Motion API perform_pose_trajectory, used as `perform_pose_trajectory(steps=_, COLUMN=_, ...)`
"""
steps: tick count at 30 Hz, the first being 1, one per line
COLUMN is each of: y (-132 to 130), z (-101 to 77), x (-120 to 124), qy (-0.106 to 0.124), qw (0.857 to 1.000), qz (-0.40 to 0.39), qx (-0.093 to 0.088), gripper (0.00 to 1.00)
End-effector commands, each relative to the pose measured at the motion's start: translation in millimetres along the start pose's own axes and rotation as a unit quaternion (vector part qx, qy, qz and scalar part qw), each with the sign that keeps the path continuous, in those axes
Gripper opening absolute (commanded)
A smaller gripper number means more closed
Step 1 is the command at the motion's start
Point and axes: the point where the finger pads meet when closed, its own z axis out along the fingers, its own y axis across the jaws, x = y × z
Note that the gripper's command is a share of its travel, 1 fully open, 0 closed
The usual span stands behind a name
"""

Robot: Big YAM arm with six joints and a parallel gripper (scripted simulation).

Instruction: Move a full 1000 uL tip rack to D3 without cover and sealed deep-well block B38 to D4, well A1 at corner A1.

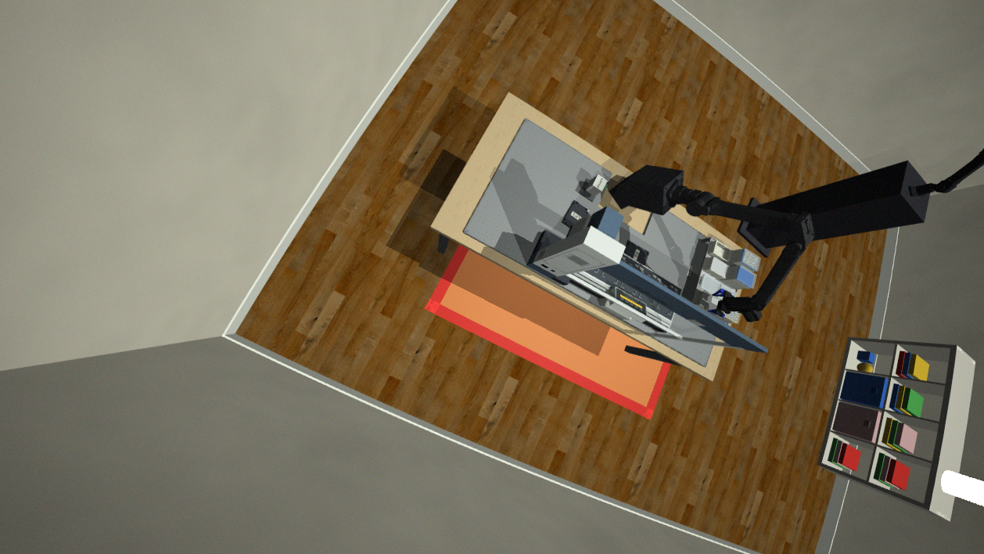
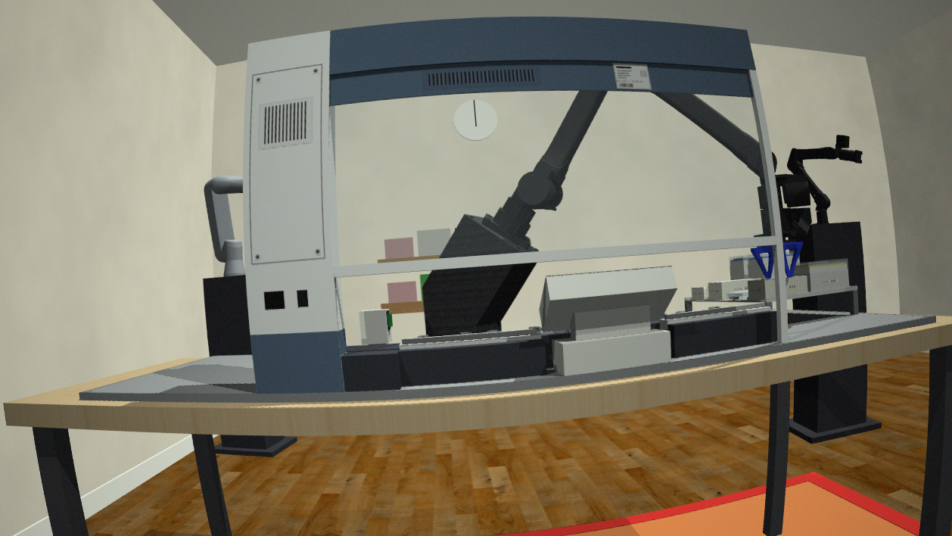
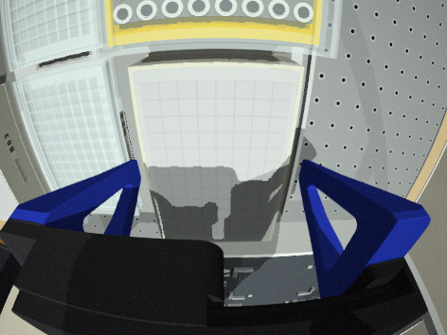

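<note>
My gripper (image 3: 220,168) (image 2: 776,258) (image 1: 719,303) is fully open and holds nothing. In the wrist view its blue fingers stand on either side of a tall pale block (image 3: 215,114) with a smooth white top and a faint grid, on the SHELF. I cannot tell whether they touch it, and no label shows. Two more white gridded items, one at the top left (image 3: 53,1) and one below it (image 3: 70,121), lie to the left. The deck positions are hidden from the wrist camera.
The perforated grey SHELF plate (image 3: 379,71) (image 2: 826,291) extends right of the block to the wooden table edge (image 3: 436,152). The liquid handler's frame post (image 2: 770,197) and cross bar (image 2: 533,257) stand close by. A white device stands on the deck.
</note>
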Motion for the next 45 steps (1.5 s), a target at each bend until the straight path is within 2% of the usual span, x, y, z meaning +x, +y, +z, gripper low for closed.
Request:
perform_pose_trajectory(steps=1, y=6.0, z=12.5, x=-2.6, qy=0.000, qw=1.000, qz=0.002, qx=-0.003, gripper=1.00)
perform_pose_trajectory(steps=7, y=6.5, z=19.1, x=-0.2, qy=0.004, qw=1.000, qz=0.002, qx=-0.004, gripper=1.00)
perform_pose_trajectory(steps=9, y=5.2, z=21.7, x=-3.7, qy=-0.001, qw=1.000, qz=0.002, qx=-0.002, gripper=1.00)
perform_pose_trajectory(steps=12, y=6.5, z=21.7, x=-0.9, qy=0.005, qw=1.000, qz=0.002, qx=-0.005, gripper=1.00)
perform_pose_trajectory(steps=45, y=6.4, z=21.6, x=-1.2, qy=0.004, qw=1.000, qz=0.002, qx=-0.005, gripper=1.00)
